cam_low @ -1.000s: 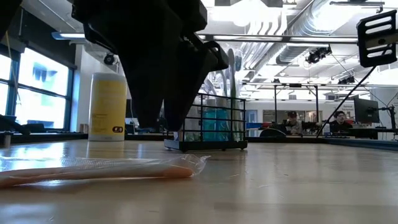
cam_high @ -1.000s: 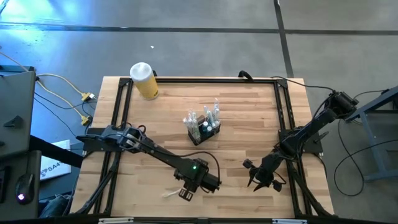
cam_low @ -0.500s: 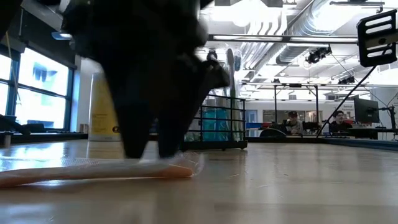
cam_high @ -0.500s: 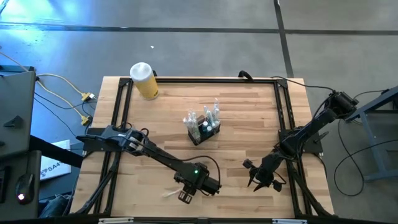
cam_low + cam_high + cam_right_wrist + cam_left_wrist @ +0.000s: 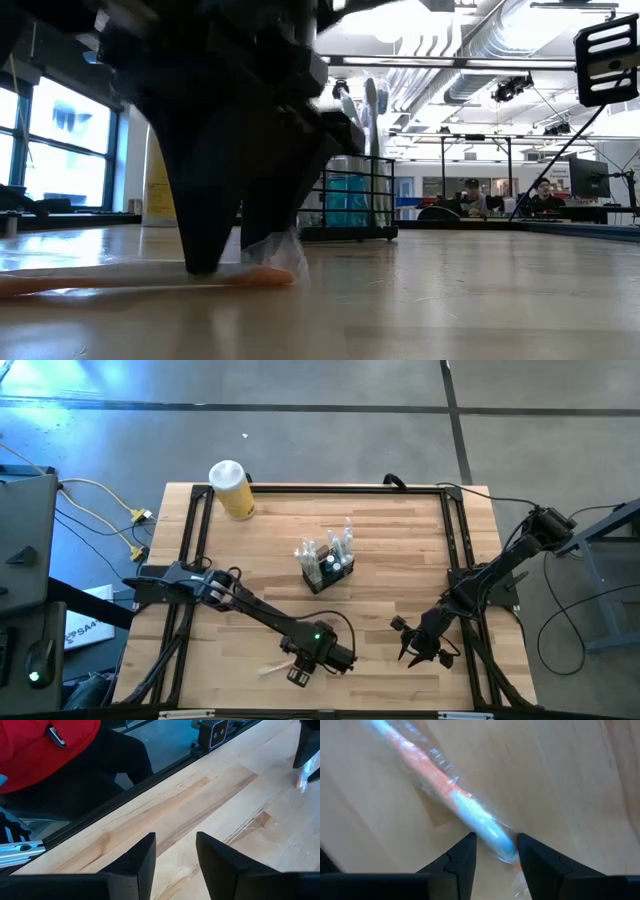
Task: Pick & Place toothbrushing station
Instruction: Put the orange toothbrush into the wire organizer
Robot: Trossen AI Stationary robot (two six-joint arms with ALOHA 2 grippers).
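High view: the left hand (image 5: 296, 676) stands down at the worktop's (image 5: 400, 550) near edge, fingers narrowly parted astride a wrapped toothbrush (image 5: 272, 669) lying leftward from it. The toothbrushing station (image 5: 329, 569) sits mid-worktop, beyond. The right hand (image 5: 411, 651) waits, part-open.

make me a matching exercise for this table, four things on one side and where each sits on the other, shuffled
Things:
1. yellow jar with white lid
2. black caddy
3. wrapped toothbrush
4. right end effector

Places:
A. middle of the table
B. hanging near the table's right front edge
C. far left corner
D. flat on the wood, between the left end effector's fingers

Pairs: 1-C, 2-A, 3-D, 4-B
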